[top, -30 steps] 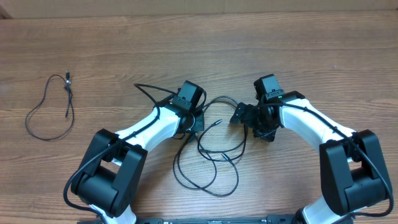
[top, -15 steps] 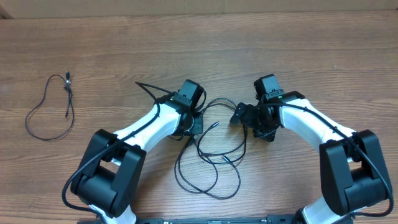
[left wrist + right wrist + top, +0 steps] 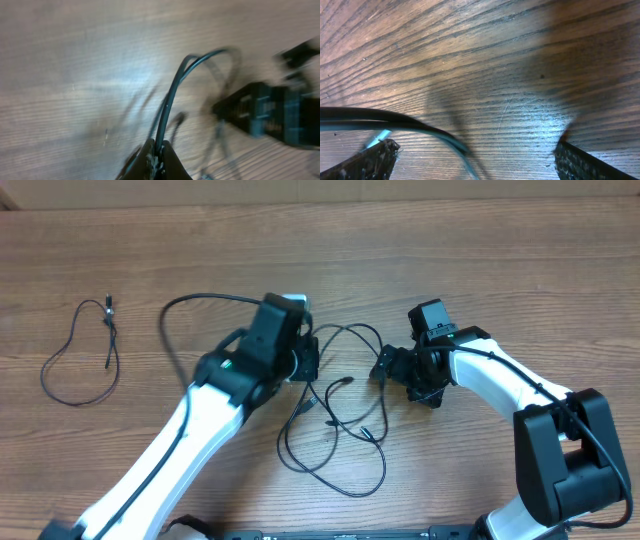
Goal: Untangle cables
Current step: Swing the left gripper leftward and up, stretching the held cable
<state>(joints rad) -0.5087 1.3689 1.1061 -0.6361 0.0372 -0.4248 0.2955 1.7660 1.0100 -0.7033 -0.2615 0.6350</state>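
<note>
Seeing the cables (image 3: 350,428) as one loose tangle of overlapping black loops on the wood table (image 3: 500,270). Reading the left gripper (image 3: 312,365) as clenched at the tangle's upper left edge — pinching one strand (image 3: 172,95) between its fingertips (image 3: 146,157), with that strand arcing up from the pinch in the blurred left wrist view. Reading the right gripper (image 3: 385,367) as released at the tangle's upper right edge, jaws spread wide, nothing gripped — just a thin black line crossing low between its fingers (image 3: 367,161) in the right wrist view; can't tell whether it touches them. Also spotting a loose cable (image 3: 109,340) lying in its own loop far left of the tangle, apart from both arms.
</note>
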